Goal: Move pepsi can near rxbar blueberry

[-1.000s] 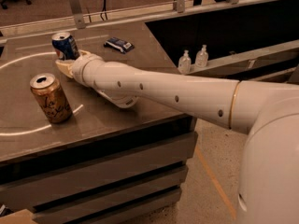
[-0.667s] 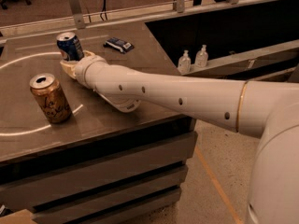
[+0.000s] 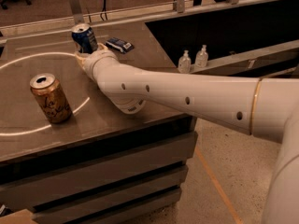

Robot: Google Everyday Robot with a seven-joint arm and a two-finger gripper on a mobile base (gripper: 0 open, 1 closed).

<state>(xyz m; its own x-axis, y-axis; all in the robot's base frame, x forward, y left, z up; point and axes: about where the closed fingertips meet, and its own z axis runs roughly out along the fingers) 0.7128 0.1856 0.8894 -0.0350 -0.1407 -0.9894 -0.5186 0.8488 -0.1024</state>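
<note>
The pepsi can (image 3: 84, 37), dark blue with a silver top, is at the far middle of the table and leans slightly. My gripper (image 3: 86, 51) is at the end of the white arm (image 3: 177, 94) that reaches across the table from the right. It is closed around the lower part of the can, and the wrist hides most of the fingers. The rxbar blueberry (image 3: 119, 44), a flat dark blue wrapper with white print, lies on the table just right of the can, a short gap away.
A gold-brown can (image 3: 50, 98) stands upright at the left front of the dark table (image 3: 93, 120), inside a white circle line. Two small clear bottles (image 3: 193, 59) stand on a ledge to the right. A metal rail runs behind the table.
My gripper and the pepsi can have moved together to the right and a little farther back, closer to the rxbar blueberry. The gold-brown can has not moved.
</note>
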